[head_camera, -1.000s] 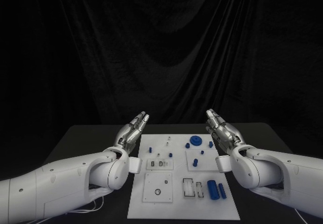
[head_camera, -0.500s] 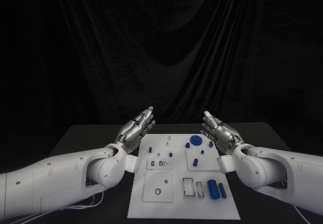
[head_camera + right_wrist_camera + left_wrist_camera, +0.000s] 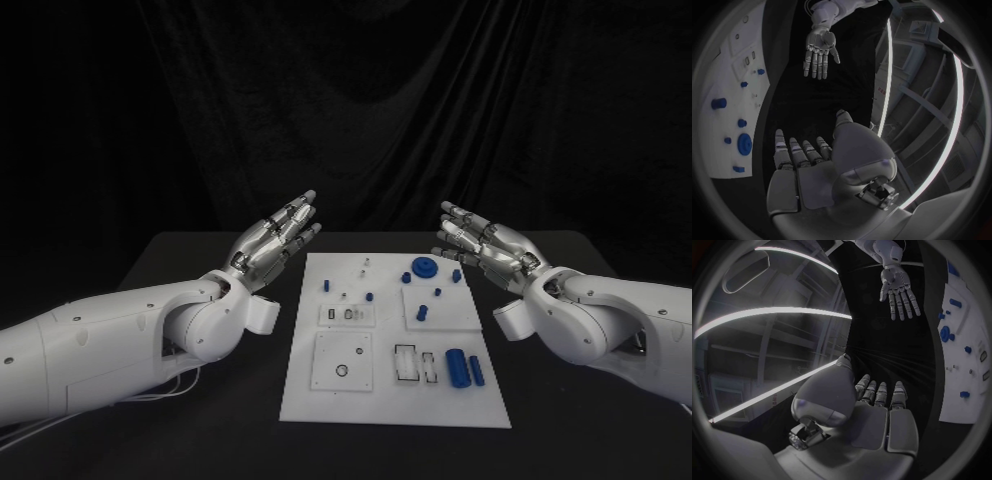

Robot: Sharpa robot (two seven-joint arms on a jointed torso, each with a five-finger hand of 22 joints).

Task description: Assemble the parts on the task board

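Observation:
The white task board [image 3: 397, 405] lies in the middle of the black table. On it sit a round blue part [image 3: 424, 267], two blue cylinders [image 3: 457, 366] side by side near the front right, and several small blue pegs [image 3: 421, 313]. My left hand [image 3: 277, 238] hovers beside the board's far left corner, fingers spread and holding nothing. My right hand [image 3: 483, 250] hovers over the far right corner, also spread and holding nothing. The left wrist view shows my left hand [image 3: 873, 410], the right hand [image 3: 898, 287] across from it and the board [image 3: 970, 305]. The right wrist view shows my right hand [image 3: 811, 165], the left hand [image 3: 820, 50] and the board [image 3: 723, 80].
Black table [image 3: 173, 270] runs on both sides of the board and in front of it. A black curtain [image 3: 375, 110] hangs behind the table. White insert plates with slots [image 3: 346, 360] lie on the board's near half.
The whole head picture has shifted, so the camera moved. Both hands have tilted a little, fingers about as open as before, still at the board's far corners.

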